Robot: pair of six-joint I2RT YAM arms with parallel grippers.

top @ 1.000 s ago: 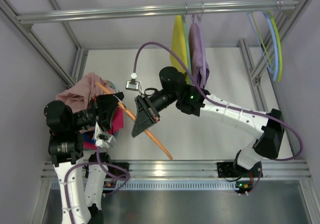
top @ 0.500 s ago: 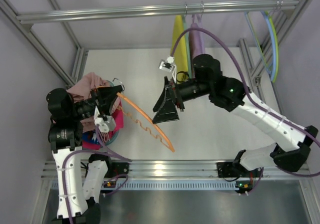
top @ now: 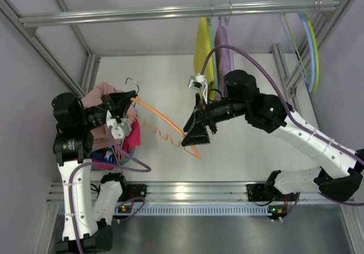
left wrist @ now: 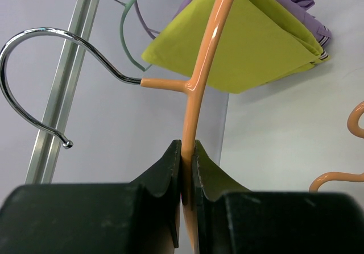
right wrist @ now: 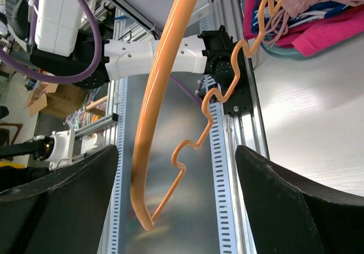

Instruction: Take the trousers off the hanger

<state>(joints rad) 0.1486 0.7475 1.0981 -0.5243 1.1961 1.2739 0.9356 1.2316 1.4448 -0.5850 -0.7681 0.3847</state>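
At left side: left gripper (left wrist: 186, 149) pinches hanger (left wrist: 196, 83) neck; right gripper (right wrist: 177, 152) gapes, empty. Trousers (top: 99, 95) appear freed; draw hanger clear without snagging.

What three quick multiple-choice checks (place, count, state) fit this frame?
1. Where are the trousers? A) heaped at far left B) on the rail C) draped on the hanger
2. Garments hanging on the rail? A) one B) two C) four
3. The left gripper is: A) open B) shut on the hanger C) shut on the trousers
Key: 1A, the pink heap lies off the hanger; 2B, only the yellow garment and purple garment; 3B, it pinches the orange wire.
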